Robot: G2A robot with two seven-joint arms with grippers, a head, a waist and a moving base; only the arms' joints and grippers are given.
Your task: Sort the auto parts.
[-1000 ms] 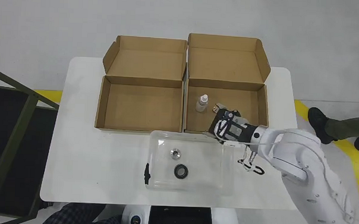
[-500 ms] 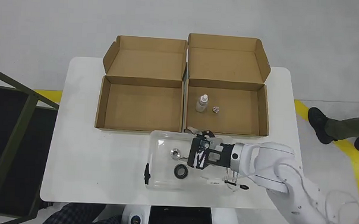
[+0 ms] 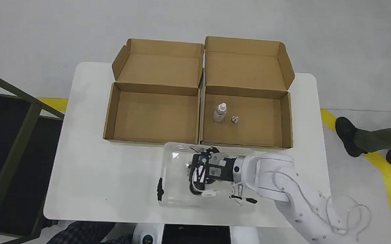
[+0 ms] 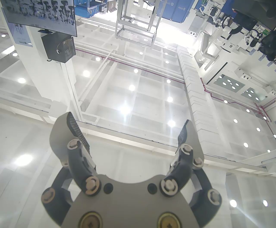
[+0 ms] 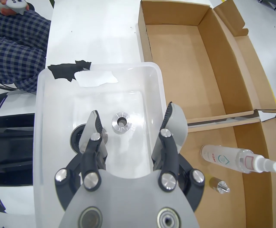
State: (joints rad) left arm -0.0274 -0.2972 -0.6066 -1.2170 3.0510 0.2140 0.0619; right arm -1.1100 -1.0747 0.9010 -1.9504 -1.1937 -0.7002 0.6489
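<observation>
Swinging away from the right box (image 3: 267,121), where it hovered a second ago, the right gripper (image 3: 200,172) has crossed over the clear bin (image 3: 175,147). It now hangs well above the bin's left half, fingers spread wide and gripping nothing.

From the right wrist, the right gripper (image 5: 133,109) straddles a silver ring (image 5: 121,124) that lies flat on the floor of the bin (image 5: 41,112). The ring sits between the two fingers and touches neither. A black bearing (image 5: 74,138) lies just beside the ring, partly hidden behind one finger. Torn black tape (image 5: 64,70) clings to the bin's far end wall; from above, the tape (image 3: 159,189) marks the bin's left end.

A small metal cylinder (image 3: 234,119) lies on the floor of the right box, uncovered at the spot the gripper left, just beside a white bottle (image 3: 220,112). The right wrist camera also catches the bottle (image 5: 228,158) and cylinder (image 5: 218,185) near each other but apart, inside the right box (image 5: 254,172).

The left box (image 3: 153,117) stands against the right one, both with lids folded back, on the white tabletop (image 3: 103,170) just behind the bin. Its brown floor (image 5: 183,64) shows beyond the bin's rim.

The left gripper (image 4: 128,118) points up at a lit ceiling, its fingers wide apart with nothing between them.
</observation>
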